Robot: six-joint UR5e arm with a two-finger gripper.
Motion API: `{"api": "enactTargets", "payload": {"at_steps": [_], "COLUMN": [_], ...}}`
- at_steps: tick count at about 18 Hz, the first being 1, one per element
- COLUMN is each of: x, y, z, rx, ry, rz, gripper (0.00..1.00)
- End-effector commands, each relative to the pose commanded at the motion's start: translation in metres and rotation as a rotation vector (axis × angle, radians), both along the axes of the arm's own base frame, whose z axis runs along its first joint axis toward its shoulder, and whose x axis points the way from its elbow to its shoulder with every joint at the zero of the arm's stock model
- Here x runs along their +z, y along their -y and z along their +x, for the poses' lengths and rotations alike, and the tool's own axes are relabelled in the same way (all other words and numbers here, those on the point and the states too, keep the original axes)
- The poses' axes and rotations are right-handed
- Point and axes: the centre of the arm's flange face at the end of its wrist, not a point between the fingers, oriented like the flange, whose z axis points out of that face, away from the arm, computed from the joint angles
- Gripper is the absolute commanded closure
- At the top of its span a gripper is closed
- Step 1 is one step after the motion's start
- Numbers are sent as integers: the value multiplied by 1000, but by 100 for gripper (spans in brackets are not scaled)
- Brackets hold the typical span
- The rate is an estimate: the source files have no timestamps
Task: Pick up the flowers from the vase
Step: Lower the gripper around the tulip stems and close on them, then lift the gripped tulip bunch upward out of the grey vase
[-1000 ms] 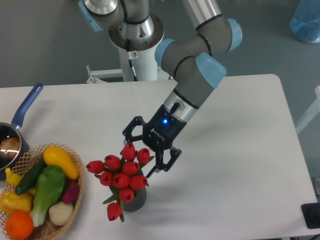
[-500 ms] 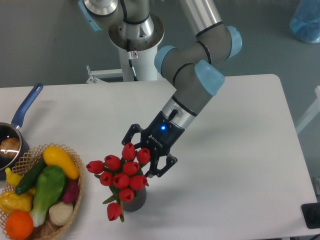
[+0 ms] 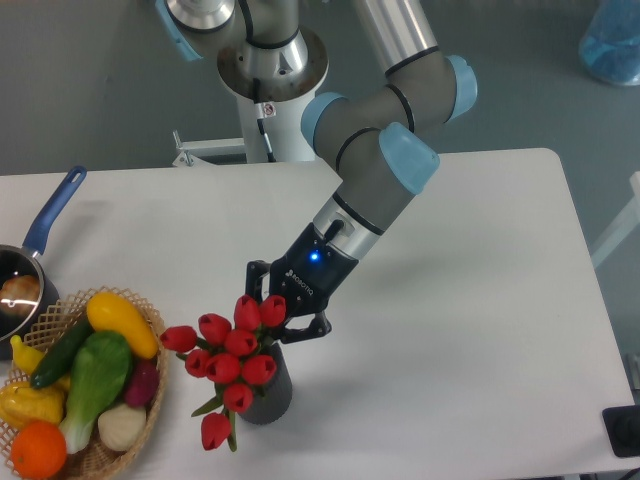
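The flowers (image 3: 228,355), a bunch of red tulip buds with green leaves, stand in the dark grey ribbed vase (image 3: 268,393) near the table's front, leaning to the left. My gripper (image 3: 274,314) reaches down from the upper right into the top right of the bunch. Its black fingers (image 3: 257,283) have drawn in around the uppermost buds and stems, and the fingertips are buried among the buds. One bud droops low at the vase's left side.
A wicker basket (image 3: 152,385) of colourful vegetables sits at the front left, close to the flowers. A blue-handled saucepan (image 3: 45,225) lies at the left edge. The arm's base (image 3: 272,70) stands behind the table.
The gripper has moved down and left into the bunch and its fingers have drawn closer together. The flowers have shifted and tilted to the left in the vase.
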Motion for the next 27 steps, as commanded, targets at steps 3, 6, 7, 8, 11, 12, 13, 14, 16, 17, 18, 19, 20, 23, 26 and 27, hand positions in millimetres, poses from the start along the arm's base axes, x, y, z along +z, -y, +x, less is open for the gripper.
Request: {"api": "enactTargets", "payload": {"at_steps": [3, 6, 7, 8, 11, 12, 13, 14, 16, 17, 18, 19, 20, 23, 26, 27], "x": [12, 22, 26, 30, 38, 43, 47, 51, 61, 65, 69, 75, 80, 91, 102, 105], "y": [4, 11, 11, 13, 14, 16, 17, 19, 24, 24, 25, 27, 27, 28, 29, 31], "z": [0, -3, -2, -3, 0, 0, 0, -2, -5, -5, -8, -9, -11, -16, -19, -23], "rx": [9, 22, 24, 31, 51, 59, 64, 70, 75, 73, 82, 93, 103, 123, 126, 129], "ry": [-13, -20, -12, -1, 39, 44, 42, 40, 53, 70, 90, 105, 115, 123, 130, 132], "rz": [10, 22, 29, 38, 46, 46, 48, 54, 82, 99, 107, 114, 114, 119, 140, 149], "gripper": [100, 100, 100, 100, 100, 100, 100, 100, 100, 100, 100, 100, 100, 100, 100, 100]}}
